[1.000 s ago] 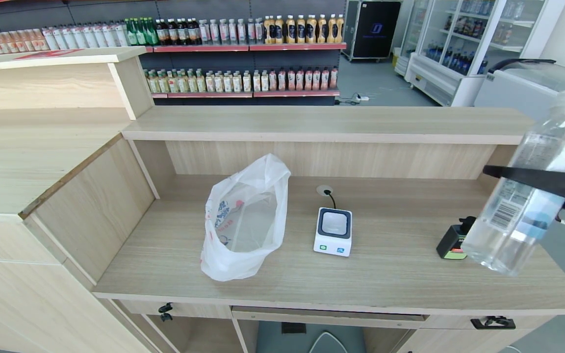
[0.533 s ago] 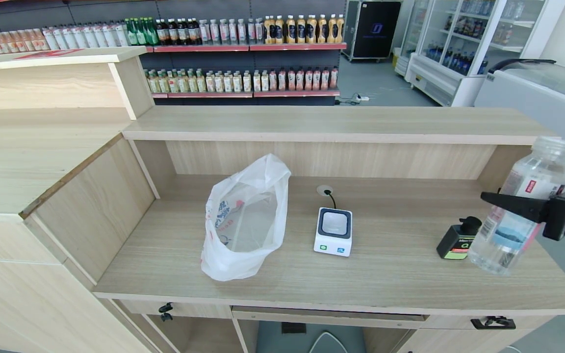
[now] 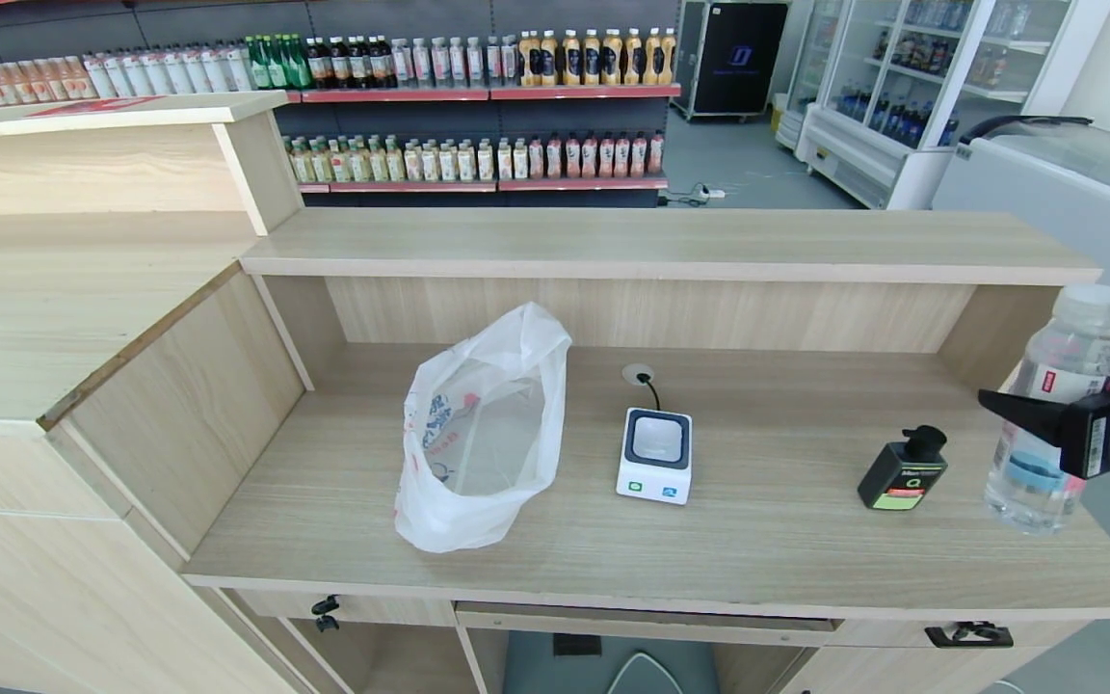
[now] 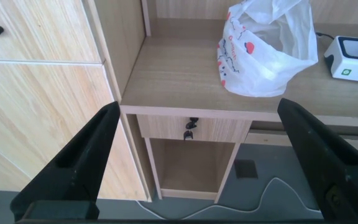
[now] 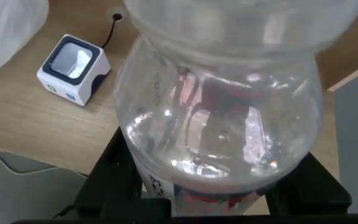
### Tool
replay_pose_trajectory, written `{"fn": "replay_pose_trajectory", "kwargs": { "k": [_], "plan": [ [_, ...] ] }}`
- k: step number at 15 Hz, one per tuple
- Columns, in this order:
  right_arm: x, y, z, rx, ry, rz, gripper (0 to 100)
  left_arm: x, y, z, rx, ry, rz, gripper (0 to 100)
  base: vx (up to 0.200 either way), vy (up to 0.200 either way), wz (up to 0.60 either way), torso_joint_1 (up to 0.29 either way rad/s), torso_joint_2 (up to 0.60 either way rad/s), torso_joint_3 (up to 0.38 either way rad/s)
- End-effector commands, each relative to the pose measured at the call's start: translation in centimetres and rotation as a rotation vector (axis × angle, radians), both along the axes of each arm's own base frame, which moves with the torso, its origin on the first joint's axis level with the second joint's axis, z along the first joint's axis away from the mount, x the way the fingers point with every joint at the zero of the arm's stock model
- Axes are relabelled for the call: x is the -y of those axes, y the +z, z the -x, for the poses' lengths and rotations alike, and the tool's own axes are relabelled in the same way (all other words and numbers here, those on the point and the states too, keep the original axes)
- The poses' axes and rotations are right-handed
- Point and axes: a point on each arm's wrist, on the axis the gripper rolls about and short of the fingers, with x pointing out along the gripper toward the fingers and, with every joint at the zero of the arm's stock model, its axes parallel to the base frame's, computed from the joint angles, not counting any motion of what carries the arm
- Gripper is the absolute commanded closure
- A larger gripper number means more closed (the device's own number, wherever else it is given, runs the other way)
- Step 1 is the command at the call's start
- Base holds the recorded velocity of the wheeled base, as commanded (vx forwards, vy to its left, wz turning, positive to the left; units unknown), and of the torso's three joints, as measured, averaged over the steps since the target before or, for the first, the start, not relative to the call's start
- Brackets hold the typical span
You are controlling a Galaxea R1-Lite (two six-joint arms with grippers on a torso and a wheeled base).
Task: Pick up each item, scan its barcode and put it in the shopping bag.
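Water bottle (image 3: 1075,352) is held upright in the right gripper (image 3: 1032,419), whose jaws are clamped on the labelled middle, over the right end of the counter (image 3: 767,540). Whether the base touches the wood cannot be told. In the right wrist view the clear body (image 5: 219,124) is seen close up between the black fingers (image 5: 114,180). The left gripper (image 4: 194,155) is spread wide and holds nothing, parked high off the counter's left front corner. A dark pump bottle (image 3: 902,469) stands just beside the right gripper on its left. The scanner (image 3: 653,455) sits well further left, and the shopping bag (image 3: 478,434) beyond it, mouth open. The scan step looks to be in hand. For it to go well, the bottle should be lifted clear of the pump bottle and carried left. The barcode side should be turned down to the scanner's upward window and held steady. A firm grip is judged necessary, since the plastic is slick and the water adds weight. Compared with 1.0 s ago, the bottle has been brought from a tilted, high, barcode-showing pose to an upright, lower one further right. The pump bottle is now uncovered, and the bag and scanner are unmoved.
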Motion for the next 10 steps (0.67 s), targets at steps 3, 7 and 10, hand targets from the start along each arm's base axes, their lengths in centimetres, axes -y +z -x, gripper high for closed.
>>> {"fn": "replay_pose_trajectory", "kwargs": {
  "k": [3, 7, 10],
  "plan": [
    [-0.5, 0.5, -1.7, 0.019, 0.046, 0.069, 100, 0.0, 0.0, 0.0, 0.001, 0.001, 0.001, 0, 0.0, 0.0, 0.6, 0.001, 0.0, 0.002],
    [-1.2, -0.3, -4.7, 0.044, 0.145, 0.239, 100, 0.0, 0.0, 0.0, 0.001, 0.001, 0.0, 0, 0.0, 0.0, 0.45, 0.004, 0.0, 0.001],
    [-1.7, -1.9, -7.3, 0.026, 0.254, 0.313, 100, 0.0, 0.0, 0.0, 0.001, 0.001, 0.0, 0, 0.0, 0.0, 0.0, 0.0, 0.0, 0.0]
  ]
}}
